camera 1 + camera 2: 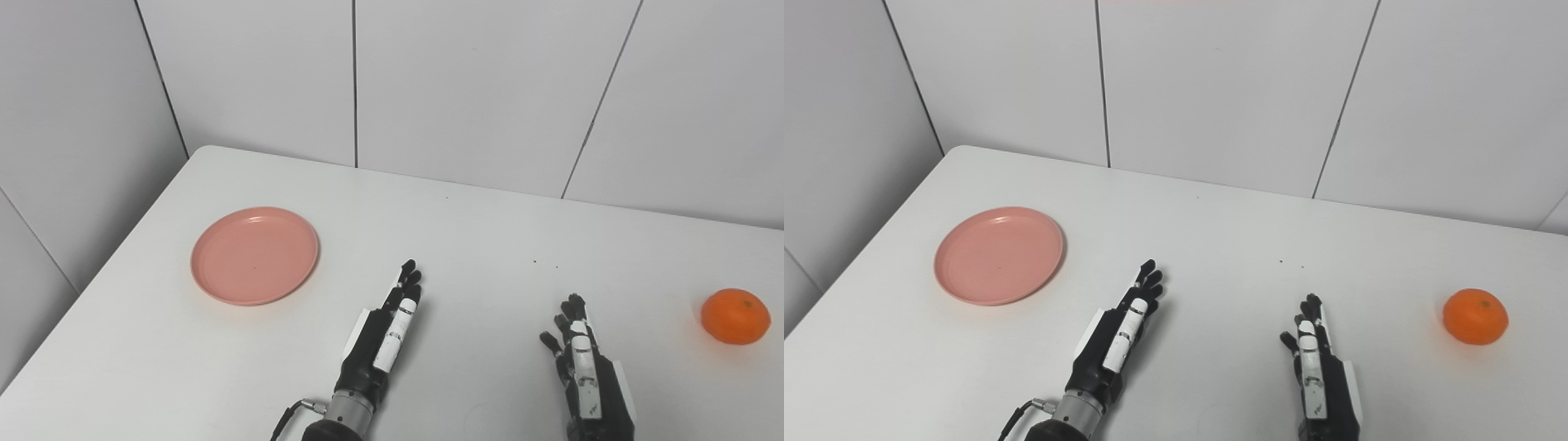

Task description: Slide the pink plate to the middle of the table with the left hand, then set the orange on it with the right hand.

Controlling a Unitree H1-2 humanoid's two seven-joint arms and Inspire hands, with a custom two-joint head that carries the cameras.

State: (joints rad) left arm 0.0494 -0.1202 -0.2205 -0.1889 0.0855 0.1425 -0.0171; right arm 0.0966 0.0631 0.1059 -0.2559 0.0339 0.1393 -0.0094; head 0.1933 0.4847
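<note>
A round pink plate [255, 255] lies on the left part of the white table [465, 220], with nothing on it. An orange [735, 316] rests on the table at the far right. My left hand [384, 334] is open over the table's near middle, fingers stretched out and pointing up-right, clear of the plate, which is to its upper left. My right hand [582, 361] is open too, fingers straight, holding nothing, well to the left of the orange.
Grey wall panels [478, 86] stand behind and to the left of the table. The table's rounded left corner [205, 150] is at the back. A few small dark specks [545, 264] mark the tabletop between the hands.
</note>
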